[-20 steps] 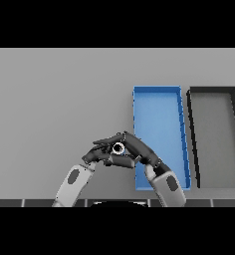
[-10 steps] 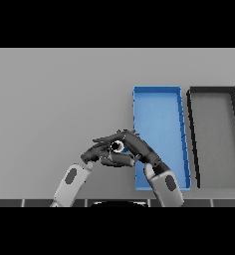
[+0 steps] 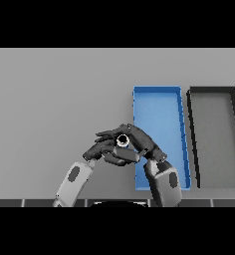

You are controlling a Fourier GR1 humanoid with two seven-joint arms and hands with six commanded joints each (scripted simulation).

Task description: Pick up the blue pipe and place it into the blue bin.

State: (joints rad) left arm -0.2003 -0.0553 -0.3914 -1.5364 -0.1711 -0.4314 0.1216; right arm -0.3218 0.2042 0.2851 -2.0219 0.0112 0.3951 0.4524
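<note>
Bins, blue bin (image 3: pixel 158 107) and black bin (image 3: pixel 216 134), flank grey table (image 3: pixel 55 99); right hand (image 3: pixel 142 142) fingers clamp blue pipe (image 3: pixel 122 140).

There is one view, from the robot's head, looking steeply down on the table (image 3: pixel 50 89), which fills the frame from edge to edge; the far side lies at the top, the near edge at the bottom; the bins sit right of centre, the blue bin (image 3: pixel 137 107) and dark bin (image 3: pixel 191 119); both arms enter from the lower edge, close to the camera.
</note>
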